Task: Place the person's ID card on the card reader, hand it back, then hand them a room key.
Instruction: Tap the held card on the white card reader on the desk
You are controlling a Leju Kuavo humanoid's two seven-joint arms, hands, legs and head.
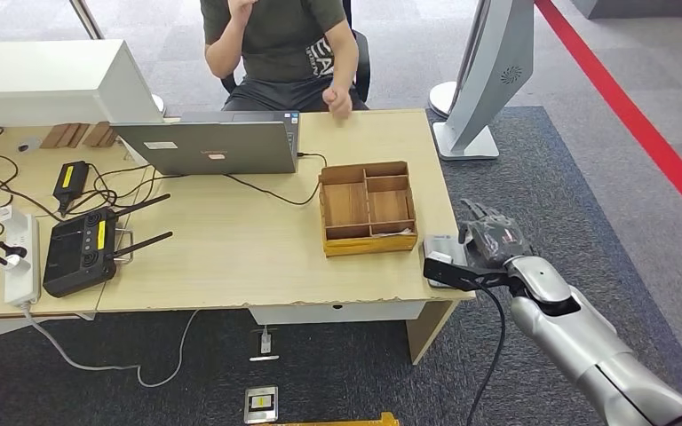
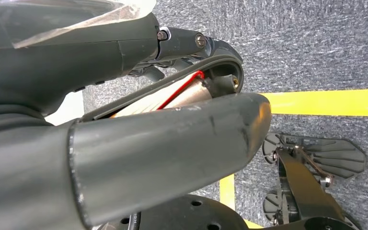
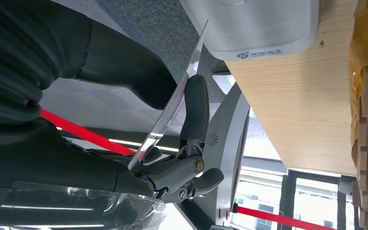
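Right hand (image 1: 490, 240) raised at the table's (image 1: 231, 257) right front corner, just beside the card reader (image 1: 442, 249). In the right wrist view, card (image 3: 172, 103) seen edge-on, pinched between thumb and fingers (image 3: 195, 108), held just off the reader's (image 3: 258, 26) white casing, not touching it. Left hand (image 2: 139, 143) seen at close range above grey carpet and a yellow floor line (image 2: 323, 102); whether its fingers are apart or closed cannot be told, and nothing seen held. Beyond the reader, wooden tray (image 1: 367, 207) with compartments. Left of the tray, black controller (image 1: 83, 249) and open laptop (image 1: 213, 145). Beyond the table, person (image 1: 284, 53) seated, one hand (image 1: 338, 100) at the far edge.
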